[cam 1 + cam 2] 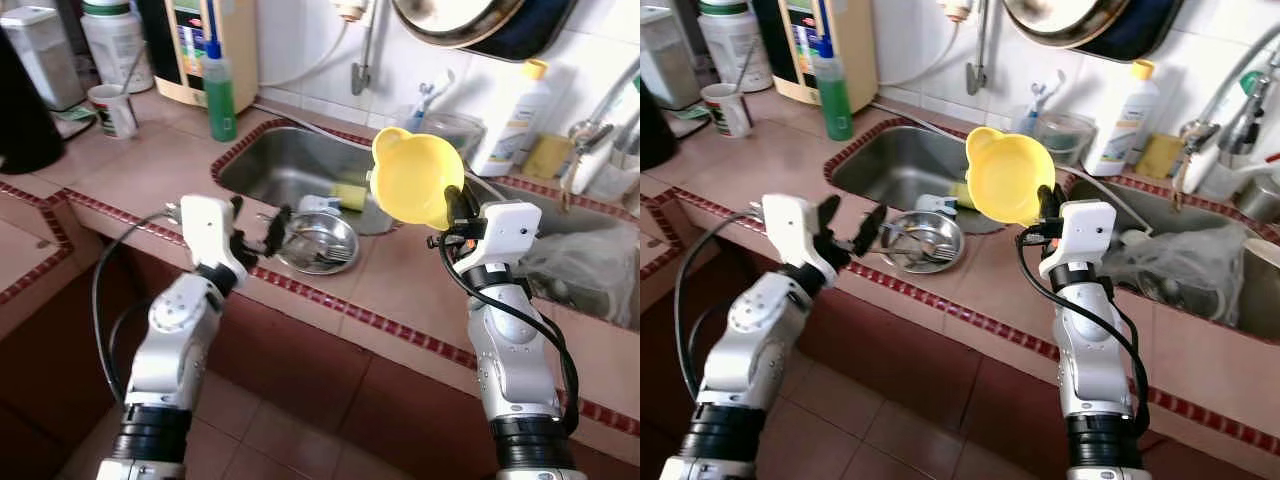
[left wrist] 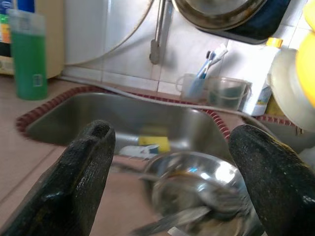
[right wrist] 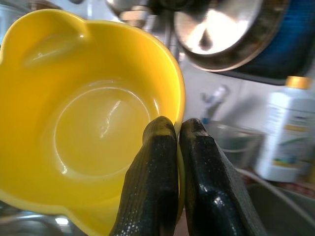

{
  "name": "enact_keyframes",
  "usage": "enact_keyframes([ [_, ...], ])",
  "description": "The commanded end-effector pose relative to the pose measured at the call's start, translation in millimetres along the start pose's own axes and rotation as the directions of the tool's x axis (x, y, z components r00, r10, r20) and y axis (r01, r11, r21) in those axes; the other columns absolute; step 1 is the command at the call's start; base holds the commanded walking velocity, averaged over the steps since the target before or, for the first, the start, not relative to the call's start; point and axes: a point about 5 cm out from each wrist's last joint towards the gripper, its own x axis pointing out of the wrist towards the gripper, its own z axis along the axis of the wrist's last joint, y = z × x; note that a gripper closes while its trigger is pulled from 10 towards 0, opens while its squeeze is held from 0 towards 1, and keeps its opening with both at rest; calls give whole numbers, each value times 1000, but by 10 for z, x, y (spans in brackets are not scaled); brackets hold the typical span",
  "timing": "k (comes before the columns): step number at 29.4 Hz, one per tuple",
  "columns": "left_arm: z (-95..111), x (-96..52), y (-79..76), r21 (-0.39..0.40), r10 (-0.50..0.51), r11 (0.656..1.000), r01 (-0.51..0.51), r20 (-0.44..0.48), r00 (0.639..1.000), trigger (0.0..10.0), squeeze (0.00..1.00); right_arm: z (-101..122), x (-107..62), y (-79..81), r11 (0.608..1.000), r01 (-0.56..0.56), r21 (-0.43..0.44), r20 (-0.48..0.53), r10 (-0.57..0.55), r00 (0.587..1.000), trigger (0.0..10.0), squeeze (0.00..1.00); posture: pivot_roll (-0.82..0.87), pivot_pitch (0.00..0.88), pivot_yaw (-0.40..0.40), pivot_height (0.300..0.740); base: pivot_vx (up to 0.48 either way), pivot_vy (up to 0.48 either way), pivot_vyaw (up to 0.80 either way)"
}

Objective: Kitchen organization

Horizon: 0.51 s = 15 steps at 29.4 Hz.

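Right gripper pinches the rim of the yellow bowl, holding it up above the counter, its open side tilted toward me. Left gripper hovers spread wide beside the steel bowl on the counter edge, likely lining up a grab.

A sink sits at the frame's centre, set into the table. A steel bowl rests on the table at the sink's near edge, with the left end effector just to its left, fingers spread. A bottle stands upper left, behind the sink's left corner; a cup stands further left. Right of centre, the right end effector pinches the rim of a bowl held above the table. A detergent bottle stands upper right, against the wall.
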Motion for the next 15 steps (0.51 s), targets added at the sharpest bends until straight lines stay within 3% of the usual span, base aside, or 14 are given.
enact_keyframes([
  [1, 70, -11, 14, 32, -1, 999, 1, 18, 1000, 10000, 0, 14, 19, 28, 1000, -5, -2, 10, 5, 1000, 10000, 0, 123, 0, -80, 740, 0, 0, 0],
  [7, 74, -9, 14, 36, -2, 999, 1, 17, 1000, 10000, 0, -7, 42, 73, 1000, -15, 10, -10, 15, 1000, 10000, 0, 125, 0, -77, 740, 0, 0, 0],
  [15, 75, 3, -26, 47, -21, 999, 21, 5, 1000, 10000, 0, -25, 55, 83, 1000, -15, 9, -26, 16, 1000, 10000, 0, 128, 0, -77, 740, 0, 70, -766],
])
